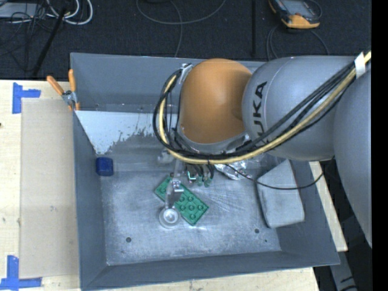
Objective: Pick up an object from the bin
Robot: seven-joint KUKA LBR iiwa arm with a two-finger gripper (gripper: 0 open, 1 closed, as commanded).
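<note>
Grey metal forms the bin (121, 247) floor. Near its middle lies a flat green studded plate (190, 207), long axis upper left to lower right, with a silvery round piece (168, 217) at its left edge. Over it hangs the gripper (176, 190); spread or closed, I cannot tell. Left, a blue cube (104, 165); right, a grey block (280, 202). Beyond, dark floor (212, 23) with cables (79, 8).

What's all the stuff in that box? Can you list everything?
bin: one, grey metal, holding the rest.
small block: one, blue, by the bin's left wall.
studded plate: one, green, middle of the floor.
flat block: one, grey, right side of the floor.
round piece: one, silvery, at the plate's left edge; loose thing or gripper part, cannot tell.
arm: one, grey, orange cover, from the right.
gripper: one, over the plate.
</note>
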